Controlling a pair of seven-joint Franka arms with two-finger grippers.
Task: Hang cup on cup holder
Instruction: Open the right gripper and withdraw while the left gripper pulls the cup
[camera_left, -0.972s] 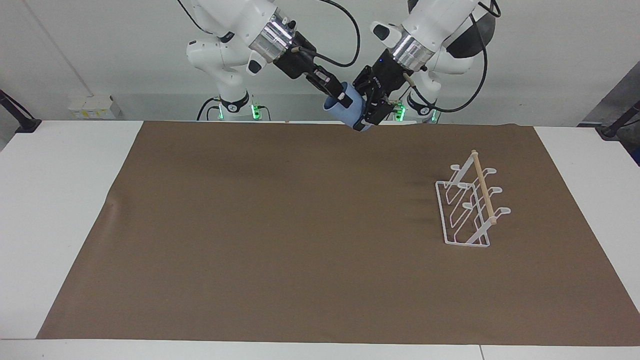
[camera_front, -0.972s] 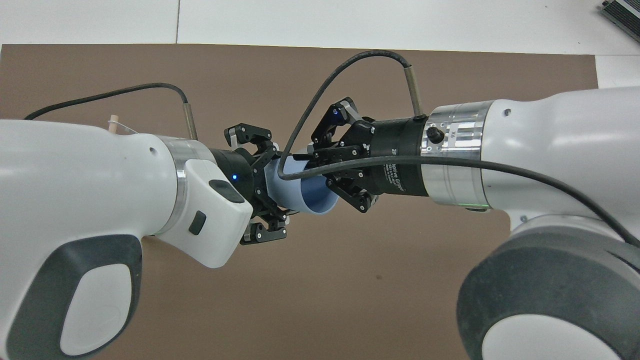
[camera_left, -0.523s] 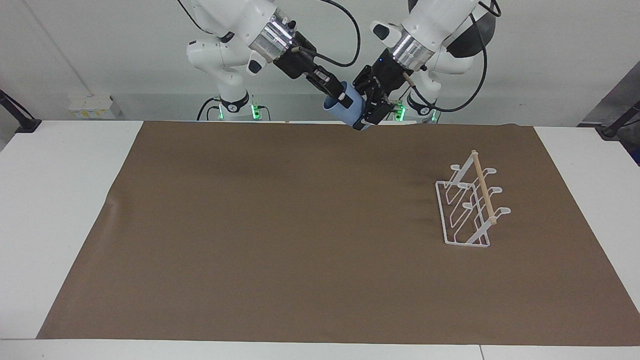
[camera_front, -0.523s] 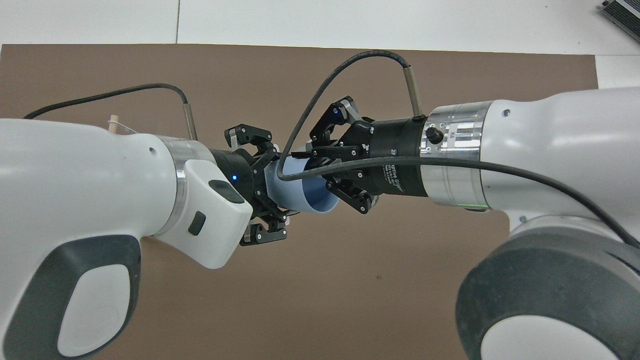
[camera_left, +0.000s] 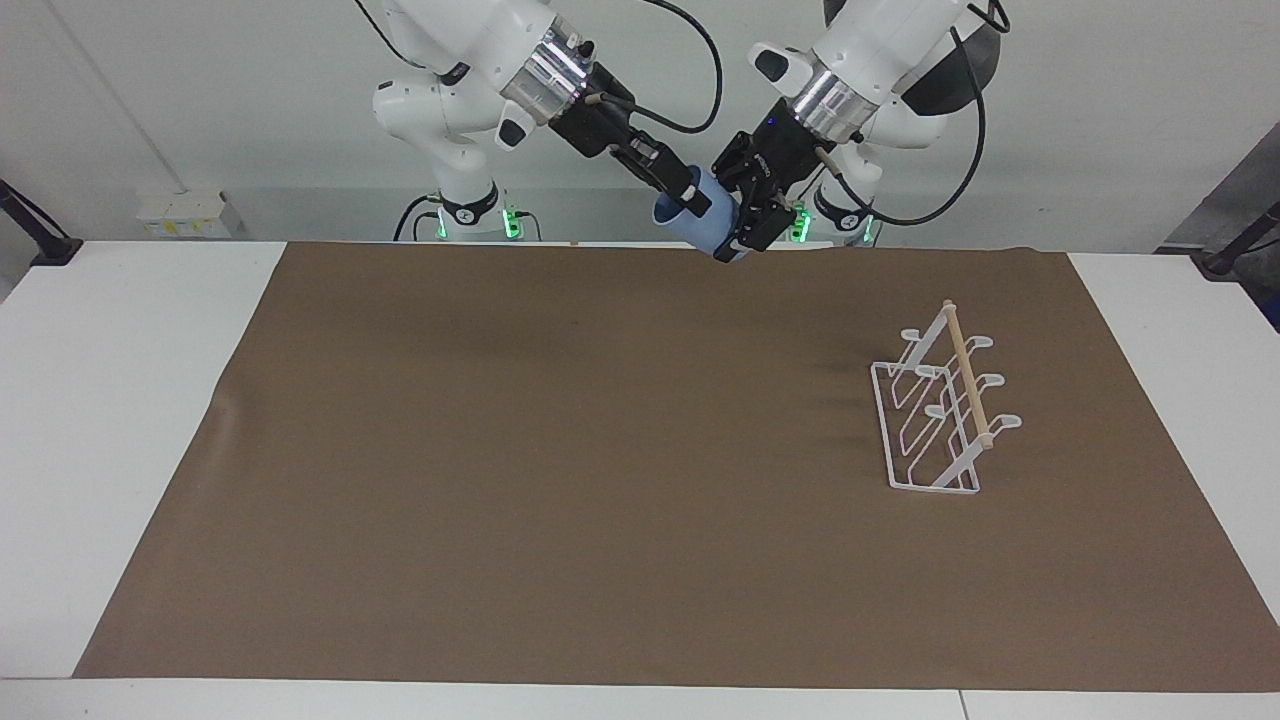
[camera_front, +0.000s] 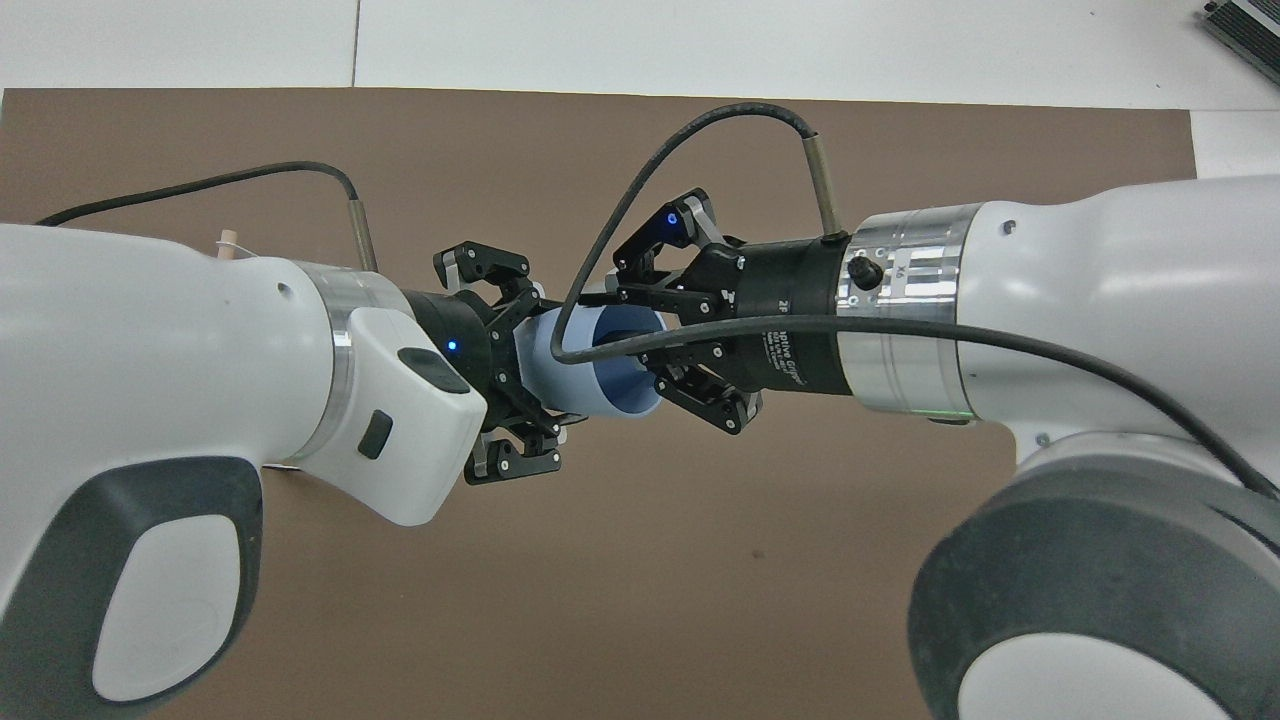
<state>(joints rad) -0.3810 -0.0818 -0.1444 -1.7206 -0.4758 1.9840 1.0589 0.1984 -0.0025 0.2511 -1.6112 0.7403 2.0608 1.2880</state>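
Blue plastic sits between the two hands: the left gripper (camera_left: 738, 228) is clamped on the closed, narrow end of the cup (camera_left: 697, 222), which it holds in the air over the robots' edge of the brown mat (camera_left: 600, 480). The cup lies tilted, its long axis running from the left gripper toward the right gripper (camera_left: 688, 196), with the open rim facing the right arm. At that rim one of the right gripper's fingertips (camera_front: 640, 322) reaches into the mouth; in the overhead view its fingers look parted around the rim wall rather than pinched on it, but I cannot tell for certain whether it has let go.

Judged from this, the handover is at its releasing stage, and the carry to the rack falls to the left arm. The cup holder (camera_left: 940, 415) stands on the mat toward the left arm's end of the table, farther from the robots than the cup and well apart from it. Its wooden dowel (camera_left: 968, 378) runs away from the robots, with looped prongs (camera_left: 1005, 423) slanting upward. With the left gripper on the base, the open mouth leads, which suits slipping it over a prong.
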